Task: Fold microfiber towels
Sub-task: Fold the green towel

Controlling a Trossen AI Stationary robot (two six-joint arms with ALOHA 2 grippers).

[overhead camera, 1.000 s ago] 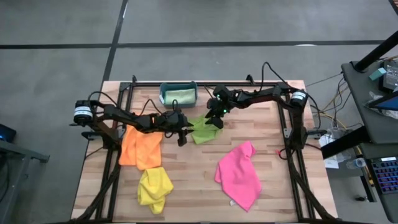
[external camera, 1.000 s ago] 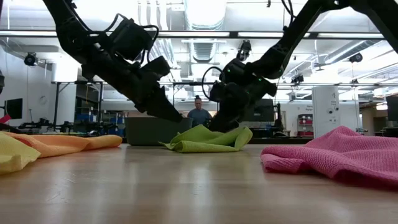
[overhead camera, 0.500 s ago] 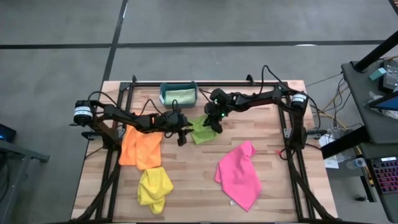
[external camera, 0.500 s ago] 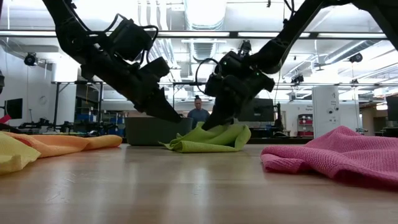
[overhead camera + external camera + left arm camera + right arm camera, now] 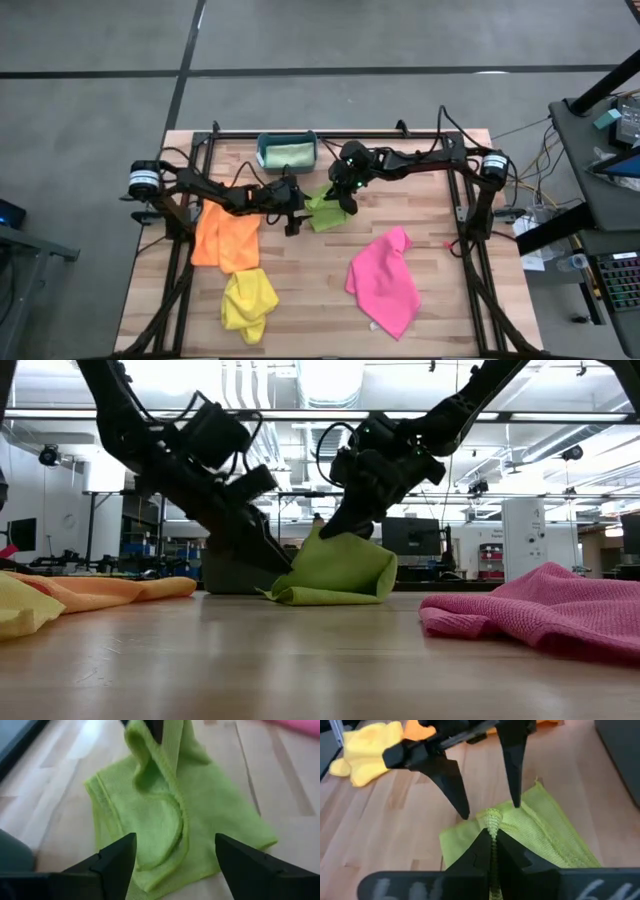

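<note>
Lime towel (image 5: 335,572) pinched at one edge by right end effector (image 5: 345,203), fingers pressed together, lifted into a peak mid-worktop (image 5: 440,285). Left end effector (image 5: 293,212) angled low just beside it, fingers spread. Teal bin (image 5: 287,152) at far edge, pale mint towel (image 5: 288,151) inside.

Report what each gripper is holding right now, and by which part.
The right gripper is shut on the lime green towel, pinching a bunched fold of its edge and lifting it. The left gripper is open beside that towel, holding nothing.
</note>
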